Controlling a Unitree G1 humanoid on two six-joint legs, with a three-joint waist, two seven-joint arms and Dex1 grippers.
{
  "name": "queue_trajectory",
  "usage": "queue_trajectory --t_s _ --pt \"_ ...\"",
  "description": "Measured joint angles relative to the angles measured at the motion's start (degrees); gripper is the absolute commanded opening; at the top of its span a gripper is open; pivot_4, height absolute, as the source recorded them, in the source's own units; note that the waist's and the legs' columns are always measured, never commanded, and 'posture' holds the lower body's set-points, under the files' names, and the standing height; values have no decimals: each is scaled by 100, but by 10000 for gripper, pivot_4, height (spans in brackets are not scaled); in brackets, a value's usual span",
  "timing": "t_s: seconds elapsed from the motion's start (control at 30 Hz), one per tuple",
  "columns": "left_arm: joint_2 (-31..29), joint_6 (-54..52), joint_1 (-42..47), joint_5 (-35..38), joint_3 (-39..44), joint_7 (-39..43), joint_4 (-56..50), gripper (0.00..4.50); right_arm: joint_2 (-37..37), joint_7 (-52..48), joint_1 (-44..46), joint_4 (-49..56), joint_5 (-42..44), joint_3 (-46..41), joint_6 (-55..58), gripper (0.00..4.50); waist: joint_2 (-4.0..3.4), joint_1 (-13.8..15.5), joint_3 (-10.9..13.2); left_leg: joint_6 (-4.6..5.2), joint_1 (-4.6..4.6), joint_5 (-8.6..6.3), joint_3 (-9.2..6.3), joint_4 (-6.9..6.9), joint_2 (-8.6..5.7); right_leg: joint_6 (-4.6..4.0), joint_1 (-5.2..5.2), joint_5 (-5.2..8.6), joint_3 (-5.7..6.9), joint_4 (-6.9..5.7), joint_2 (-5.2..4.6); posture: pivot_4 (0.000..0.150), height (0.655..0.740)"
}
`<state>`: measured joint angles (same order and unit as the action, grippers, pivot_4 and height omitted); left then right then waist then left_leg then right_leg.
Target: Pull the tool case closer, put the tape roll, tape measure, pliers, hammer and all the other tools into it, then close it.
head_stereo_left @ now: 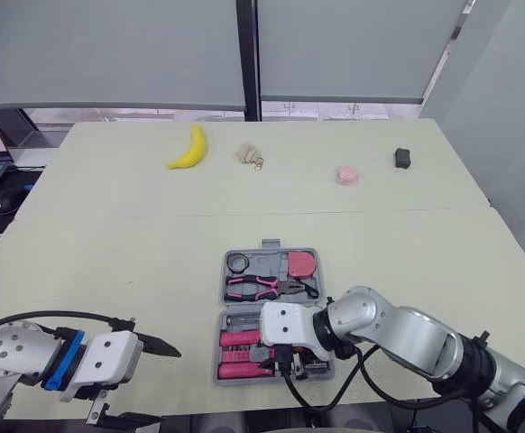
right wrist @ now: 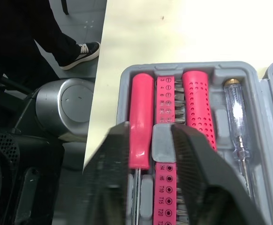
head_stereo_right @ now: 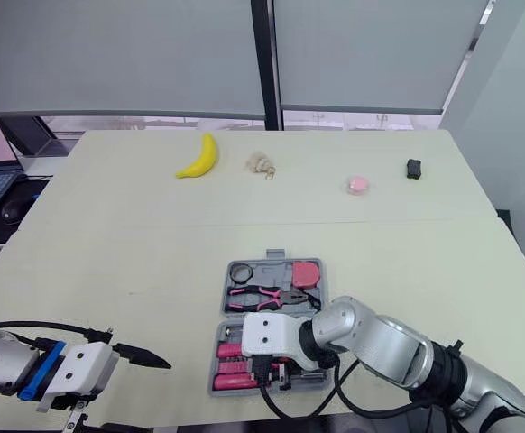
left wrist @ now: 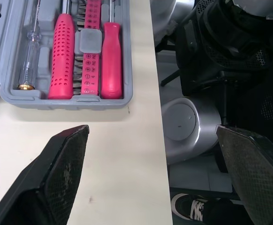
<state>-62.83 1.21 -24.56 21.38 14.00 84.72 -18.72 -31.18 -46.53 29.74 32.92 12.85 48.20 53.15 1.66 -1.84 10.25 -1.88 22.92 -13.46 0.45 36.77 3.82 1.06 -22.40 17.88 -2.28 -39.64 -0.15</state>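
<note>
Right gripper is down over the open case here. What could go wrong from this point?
1. The right gripper straddles both a pink handle and the grey clip beside it. Closing might catch both, or lever seated tools out.
2. The tool case lies close to the table edge. Dragging it further toward the robot could tip it off.

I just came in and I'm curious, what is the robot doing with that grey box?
It is packing an open tool case. Its right gripper hovers over the near half, fingers apart around a pink handle. Its left gripper hangs open over the table beside the case. The pliers, tape measure and tape roll lie in the far half.
</note>
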Motion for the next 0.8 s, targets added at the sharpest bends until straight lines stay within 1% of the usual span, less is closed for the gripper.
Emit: queue_trajectory --t_s 0.07,0.33,0.57,0.67,0.77,0.8 --pt "0 -37 9 1 -1 -21 -8 45000 8 2 -54 -144 -159 224 -193 192 0 -1 0 0 0 0 0 0 0 -2 0 1 0 -1 0 1500 7274" --pt "3 -106 32 2 -7 -36 -101 45000 68 -44 -156 -729 -685 586 -651 192 0 1 0 0 0 0 1 1 -1 -3 -1 1 -1 -2 1 1500 7274" --pt "69 -195 68 17 -10 -82 -107 45000 58 -146 -276 -820 -950 560 -1055 192 2 2 -1 0 0 0 1 0 0 -4 0 2 0 -2 2 1500 7274" --pt "192 -242 77 85 -9 -148 -96 45000 190 -186 -462 -766 -835 358 -1053 192 2 3 -1 0 1 0 0 0 0 -4 0 2 0 -3 2 1500 7274" --pt "365 -548 257 174 4 -398 119 45000 140 -202 -694 -100 -387 -533 -992 192 -1 11 1 0 0 0 -3 2 -2 0 1 3 1 -10 2 1500 7274" --pt "435 -708 399 166 -4 -595 231 45000 -35 -213 -821 212 -231 -997 -1062 192 1 33 0 0 0 0 -11 5 -4 2 5 3 10 -7 2 1500 7274"
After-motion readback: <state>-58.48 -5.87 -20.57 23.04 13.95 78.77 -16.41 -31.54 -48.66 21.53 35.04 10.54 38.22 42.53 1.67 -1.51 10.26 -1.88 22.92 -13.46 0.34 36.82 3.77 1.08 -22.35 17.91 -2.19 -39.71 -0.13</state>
